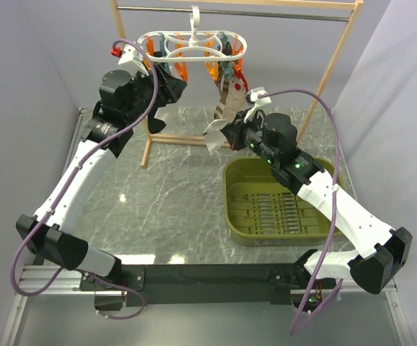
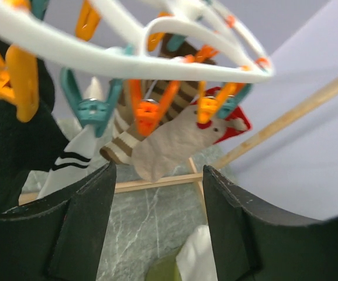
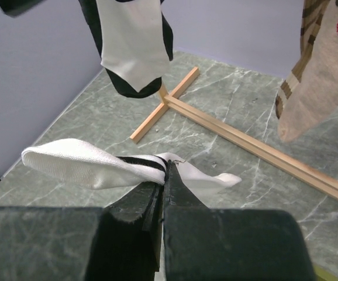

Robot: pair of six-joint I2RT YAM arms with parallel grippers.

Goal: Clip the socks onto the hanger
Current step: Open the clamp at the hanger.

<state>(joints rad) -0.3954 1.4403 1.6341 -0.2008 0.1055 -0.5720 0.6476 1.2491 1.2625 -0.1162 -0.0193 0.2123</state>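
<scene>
The white oval hanger [image 1: 194, 45] hangs by its hook from the wooden rack's top bar and carries orange and teal clips. In the left wrist view the hanger [image 2: 128, 64] is just above my open, empty left gripper [image 2: 157, 175]. One white sock with dark stripes [image 2: 69, 163] hangs from a teal clip [image 2: 92, 111]; it also shows in the right wrist view [image 3: 131, 41]. My right gripper [image 3: 168, 170] is shut on the striped cuff of the second white sock [image 3: 81, 164]. It holds the sock [image 1: 214, 137] in the air below the hanger's right side.
Brown striped and tan socks [image 1: 230, 97] and a black sock [image 3: 166, 35] also hang from the hanger. The wooden rack frame [image 1: 331, 65] stands at the back, its base bars [image 3: 257, 146] on the marble table. An olive tray [image 1: 281, 209] lies under the right arm.
</scene>
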